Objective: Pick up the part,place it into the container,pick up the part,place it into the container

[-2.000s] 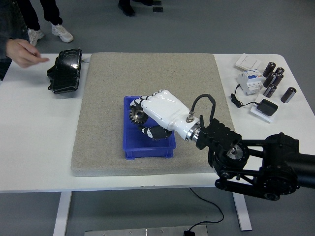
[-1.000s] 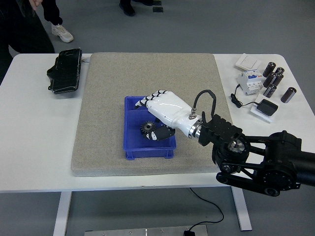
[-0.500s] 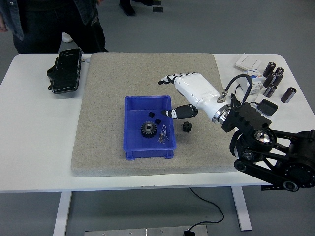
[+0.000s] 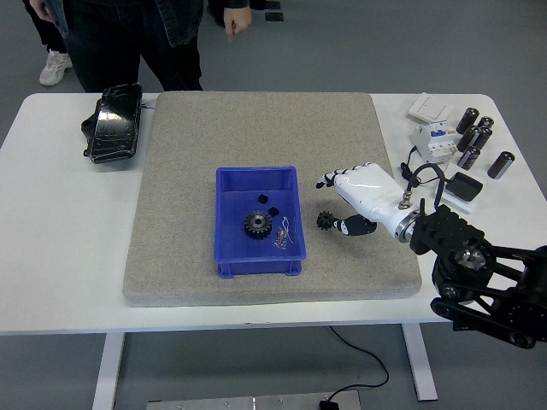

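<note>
The right hand (image 4: 359,198) sits right of the picture's middle, fingers loosely bent, holding nothing, its thumb tip just beside a small black gear (image 4: 326,220) lying flat on the grey mat (image 4: 171,171). A bigger gear (image 4: 257,225) lies flat inside the blue container (image 4: 224,213).

Robotics lab or test bench, not a home. Evidence: white table (image 4: 51,256) on bare metal legs over a grey floor, with a grey felt mat (image 4: 256,137) laid across its middle as a work surface. Blue plastic parts bin (image 4: 231,256) sits on the mat, a black gear (image 4: 257,225) inside it. Right of the mat: a DIN-type circuit breaker (image 4: 432,139), a white wall switch (image 4: 430,107), several black cylindrical capacitors (image 4: 479,137), a black adapter with cable (image 4: 466,185). Left of the mat: a black moulded part (image 4: 114,121). A person (image 4: 128,38) stands behind the table's far edge.
</note>
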Motion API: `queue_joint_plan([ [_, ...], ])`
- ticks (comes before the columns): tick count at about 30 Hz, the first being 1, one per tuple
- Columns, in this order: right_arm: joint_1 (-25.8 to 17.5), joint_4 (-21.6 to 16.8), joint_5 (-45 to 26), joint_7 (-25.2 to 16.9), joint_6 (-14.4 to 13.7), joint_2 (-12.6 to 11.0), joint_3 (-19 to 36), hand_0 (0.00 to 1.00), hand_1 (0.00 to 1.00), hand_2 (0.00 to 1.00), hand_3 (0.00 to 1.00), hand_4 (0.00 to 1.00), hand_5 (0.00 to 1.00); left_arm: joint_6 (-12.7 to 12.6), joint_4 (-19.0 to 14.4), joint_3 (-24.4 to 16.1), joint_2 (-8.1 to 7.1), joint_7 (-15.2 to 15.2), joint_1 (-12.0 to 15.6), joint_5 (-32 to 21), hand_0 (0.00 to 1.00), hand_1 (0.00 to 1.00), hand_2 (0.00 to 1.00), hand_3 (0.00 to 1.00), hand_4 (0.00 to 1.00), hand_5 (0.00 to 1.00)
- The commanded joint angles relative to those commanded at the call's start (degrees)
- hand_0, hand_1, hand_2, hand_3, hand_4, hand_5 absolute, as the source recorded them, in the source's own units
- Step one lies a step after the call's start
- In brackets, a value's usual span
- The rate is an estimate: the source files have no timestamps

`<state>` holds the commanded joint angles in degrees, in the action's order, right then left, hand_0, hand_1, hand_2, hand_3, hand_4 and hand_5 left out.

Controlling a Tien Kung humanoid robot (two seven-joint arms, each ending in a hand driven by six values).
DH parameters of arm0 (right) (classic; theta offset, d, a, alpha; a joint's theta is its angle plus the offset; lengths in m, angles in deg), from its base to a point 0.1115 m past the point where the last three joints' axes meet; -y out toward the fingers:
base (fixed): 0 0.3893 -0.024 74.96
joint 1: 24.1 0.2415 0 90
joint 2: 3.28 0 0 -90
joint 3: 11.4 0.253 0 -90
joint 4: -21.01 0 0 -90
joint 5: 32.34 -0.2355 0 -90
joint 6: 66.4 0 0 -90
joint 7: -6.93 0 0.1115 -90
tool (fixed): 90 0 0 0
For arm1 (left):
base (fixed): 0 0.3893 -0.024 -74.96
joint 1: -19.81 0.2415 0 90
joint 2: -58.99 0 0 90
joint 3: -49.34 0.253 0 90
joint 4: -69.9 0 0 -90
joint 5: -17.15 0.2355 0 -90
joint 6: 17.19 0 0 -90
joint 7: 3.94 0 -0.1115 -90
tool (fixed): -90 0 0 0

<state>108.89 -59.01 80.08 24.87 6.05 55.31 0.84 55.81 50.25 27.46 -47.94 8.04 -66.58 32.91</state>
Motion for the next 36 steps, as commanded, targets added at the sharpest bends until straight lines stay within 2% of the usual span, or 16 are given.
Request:
queue_joint_plan([
  [9, 2.55, 3.33, -2.39, -1.07, 0.54, 1.82, -3.90, 0.358, 0.555, 0.710, 0.723, 0.728, 0.152, 0.10, 0.00, -0.28, -0.06, 0.16, -0.26, 0.68, 0.692, 0.681, 0.676, 0.672, 0.709, 0.347],
  [14, 4.35, 4.91, -4.51, -1.82, 1.72, 3.04, -5.59, 0.358, 0.555, 0.710, 0.723, 0.728, 0.152, 0.08, 0.01, -0.46, -0.14, 0.20, -0.44, 1.08, 0.692, 0.681, 0.676, 0.672, 0.709, 0.347],
  [15, 4.57, 5.23, -4.86, -1.91, 1.95, 3.22, -5.71, 0.364, 0.569, 0.726, 0.750, 0.775, 0.195, 0.09, 0.02, -0.47, -0.15, 0.19, -0.47, 1.12, 0.691, 0.681, 0.673, 0.662, 0.706, 0.348],
  [20, 5.70, 7.19, -6.71, -2.35, 2.74, 4.07, -6.67, 0.364, 0.569, 0.726, 0.750, 0.775, 0.195, 0.13, 0.04, -0.57, -0.18, 0.19, -0.61, 1.39, 0.691, 0.681, 0.673, 0.662, 0.706, 0.348],
  [32, 6.57, 9.61, -8.58, -2.79, 2.78, 4.30, -9.02, 0.367, 0.572, 0.725, 0.745, 0.783, 0.204, -0.09, 0.10, -0.52, -0.28, -0.27, -0.73, 1.13, 0.691, 0.681, 0.671, 0.655, 0.709, 0.367],
  [33, 6.53, 9.59, -8.59, -2.83, 2.67, 4.25, -9.09, 0.350, 0.536, 0.700, 0.712, 0.759, 0.192, -0.11, 0.12, -0.45, -0.28, -0.39, -0.73, 0.99, 0.691, 0.681, 0.672, 0.655, 0.710, 0.371],
  [36, 6.37, 9.52, -8.59, -2.85, 2.47, 4.08, -9.26, 0.350, 0.536, 0.700, 0.712, 0.759, 0.192, -0.19, 0.15, -0.30, -0.25, -0.65, -0.69, 0.64, 0.691, 0.681, 0.672, 0.655, 0.710, 0.371],
])
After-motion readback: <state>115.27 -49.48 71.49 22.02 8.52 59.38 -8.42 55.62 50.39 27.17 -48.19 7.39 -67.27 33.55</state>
